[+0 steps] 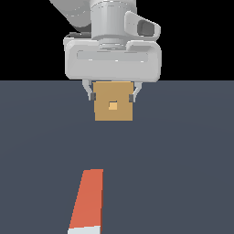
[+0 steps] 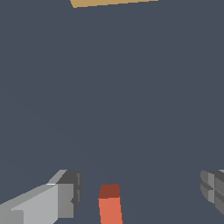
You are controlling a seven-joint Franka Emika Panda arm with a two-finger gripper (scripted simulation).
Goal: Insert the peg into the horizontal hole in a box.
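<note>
Gripper [image 1: 113,97] spread wide, pinching nothing, hanging in front of the tan box [image 1: 114,101]. Square hole [image 1: 113,105] in the box face holding no peg. Orange-red peg [image 1: 88,199] flat on the floor [image 1: 183,155], well apart from the box, white end nearest the exterior camera

A bare simulated test scene: flat slate-grey floor [image 1: 183,160] under black void.

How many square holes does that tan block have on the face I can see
1. The small lighter-orange square hole sits in the centre of the tan-orange square box face in the exterior view, behind the open gripper. Other faces are hidden, so more cannot be ruled out.
</note>
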